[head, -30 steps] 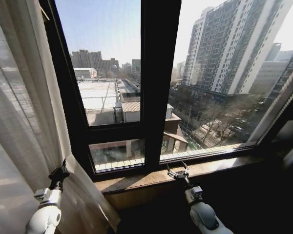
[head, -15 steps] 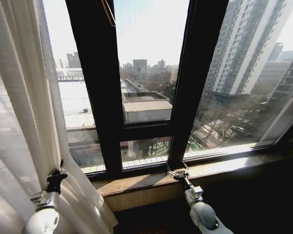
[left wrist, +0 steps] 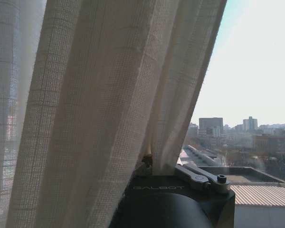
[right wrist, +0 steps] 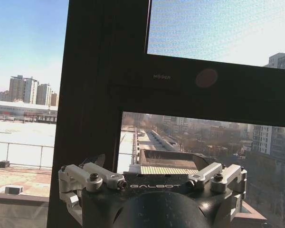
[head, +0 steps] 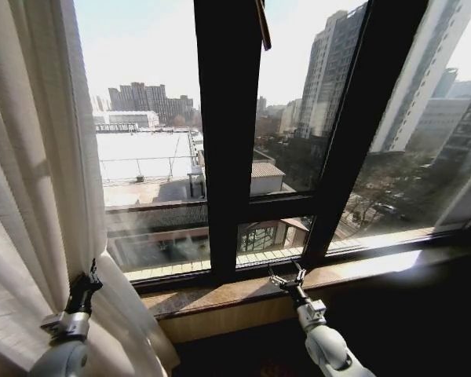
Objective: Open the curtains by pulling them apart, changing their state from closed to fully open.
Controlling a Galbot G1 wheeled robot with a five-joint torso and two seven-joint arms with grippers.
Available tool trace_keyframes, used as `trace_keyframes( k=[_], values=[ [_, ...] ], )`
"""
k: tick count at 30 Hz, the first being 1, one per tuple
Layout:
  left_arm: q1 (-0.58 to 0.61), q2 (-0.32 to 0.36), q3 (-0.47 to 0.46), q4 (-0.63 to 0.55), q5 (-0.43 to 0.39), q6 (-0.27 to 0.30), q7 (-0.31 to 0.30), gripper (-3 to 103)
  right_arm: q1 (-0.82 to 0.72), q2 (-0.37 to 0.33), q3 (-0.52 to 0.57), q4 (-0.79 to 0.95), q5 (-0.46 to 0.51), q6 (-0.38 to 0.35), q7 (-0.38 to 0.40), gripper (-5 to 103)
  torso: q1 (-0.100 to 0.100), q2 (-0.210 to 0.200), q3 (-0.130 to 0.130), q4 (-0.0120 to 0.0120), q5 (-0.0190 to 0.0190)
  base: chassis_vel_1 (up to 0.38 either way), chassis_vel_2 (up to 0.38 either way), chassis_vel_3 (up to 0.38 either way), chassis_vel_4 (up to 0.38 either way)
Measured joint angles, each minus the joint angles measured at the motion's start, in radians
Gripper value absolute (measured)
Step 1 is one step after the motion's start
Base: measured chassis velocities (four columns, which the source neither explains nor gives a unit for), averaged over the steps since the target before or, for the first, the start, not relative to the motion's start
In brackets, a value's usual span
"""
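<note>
The sheer white pleated curtains (head: 31, 204) hang bunched along the left side of the window. My left gripper (head: 87, 278) is shut on the curtain's inner edge low down. In the left wrist view the fabric (left wrist: 109, 95) is pinched between the left gripper's (left wrist: 149, 161) closed jaws. My right gripper (head: 286, 276) stands open over the window sill, apart from any fabric. In its wrist view the right gripper (right wrist: 152, 175) faces the black frame with both fingers (right wrist: 73, 176) spread wide.
Black window frame bars (head: 224, 141) stand straight ahead, with a second slanted bar (head: 353, 133) to the right. A stone sill (head: 243, 290) runs below the glass, with a dark wall and floor under it. City buildings show outside.
In the head picture the window frame has shifted right, so the camera has moved left. My left gripper keeps hold of the curtain edge, and more bare glass shows beside it. The right gripper stays open.
</note>
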Motion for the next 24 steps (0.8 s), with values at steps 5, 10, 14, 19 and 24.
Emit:
trace_keyframes(
  k=[5,10,14,19,24],
  values=[
    [0.014,-0.005,-0.008,-0.008,0.000,-0.001,-0.002,0,0.000,0.000,0.000,0.000,0.000,0.000,0.000,100,0.000,0.000,0.000,0.0002,0.0000,0.411,0.310,-0.393,-0.299],
    [0.026,-0.012,-0.011,-0.015,0.000,-0.004,-0.004,0,0.000,0.000,0.000,0.000,0.000,0.000,0.000,100,0.000,0.000,0.000,0.0001,0.0000,0.399,0.294,-0.413,-0.308],
    [0.032,-0.016,-0.012,-0.019,0.001,-0.006,-0.005,0,0.000,0.000,0.000,0.000,0.000,0.000,0.000,100,0.000,0.000,0.000,0.0002,0.0001,0.401,0.246,-0.398,-0.251],
    [0.045,-0.018,-0.021,-0.024,0.002,-0.009,-0.007,0,0.000,0.000,0.000,0.000,0.000,0.000,0.000,100,0.000,0.000,0.000,0.0005,-0.0005,0.236,0.164,-0.229,-0.137],
    [0.056,-0.017,-0.033,-0.026,0.002,-0.014,-0.008,0,0.000,0.000,0.000,0.000,0.000,0.000,0.000,100,0.000,0.000,0.000,0.0003,-0.0002,0.066,0.018,-0.015,-0.042]
  ],
)
